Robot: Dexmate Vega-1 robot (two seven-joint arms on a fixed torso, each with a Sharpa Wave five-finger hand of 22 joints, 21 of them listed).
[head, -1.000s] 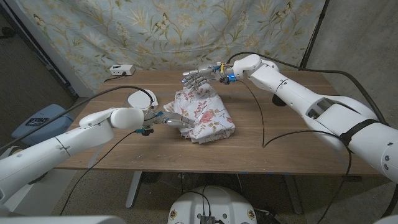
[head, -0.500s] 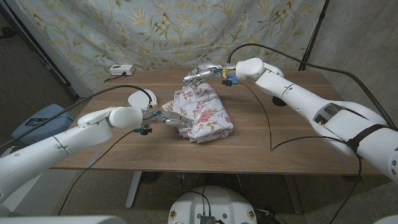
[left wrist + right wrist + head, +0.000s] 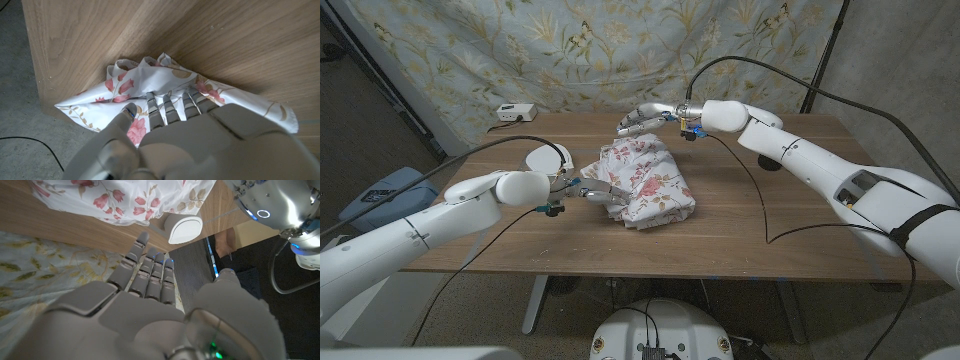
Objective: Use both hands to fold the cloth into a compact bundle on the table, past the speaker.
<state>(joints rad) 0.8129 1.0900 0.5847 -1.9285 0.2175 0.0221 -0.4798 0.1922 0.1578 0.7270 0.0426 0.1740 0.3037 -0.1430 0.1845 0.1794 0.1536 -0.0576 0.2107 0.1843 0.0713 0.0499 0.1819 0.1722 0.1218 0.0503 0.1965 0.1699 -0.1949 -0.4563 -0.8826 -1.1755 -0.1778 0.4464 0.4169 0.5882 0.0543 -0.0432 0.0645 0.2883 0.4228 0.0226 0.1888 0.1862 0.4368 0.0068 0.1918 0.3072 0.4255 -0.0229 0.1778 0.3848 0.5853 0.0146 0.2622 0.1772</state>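
The white cloth with red flowers (image 3: 645, 185) lies bunched in a loose heap at the table's middle. My left hand (image 3: 595, 192) is at the heap's left edge, its fingers (image 3: 167, 107) spread and pressing on the fabric (image 3: 165, 82) near the table's front edge. My right hand (image 3: 645, 117) hovers just past the heap's far edge with fingers stretched out and nothing in it. In the right wrist view that hand (image 3: 145, 280) is open above the table, and the cloth (image 3: 125, 195) lies beyond its fingertips. The white round speaker (image 3: 542, 158) sits left of the cloth.
A small white box (image 3: 512, 112) with a cable stands at the table's back left. Black cables run over the table's right part (image 3: 750, 190). A flowered curtain (image 3: 620, 50) hangs behind the table. The speaker (image 3: 182, 229) and my left arm (image 3: 270, 205) also appear in the right wrist view.
My right hand has levelled out by the cloth's far edge, fingers now pointing to the left above it. My left hand and the cloth have stayed put.
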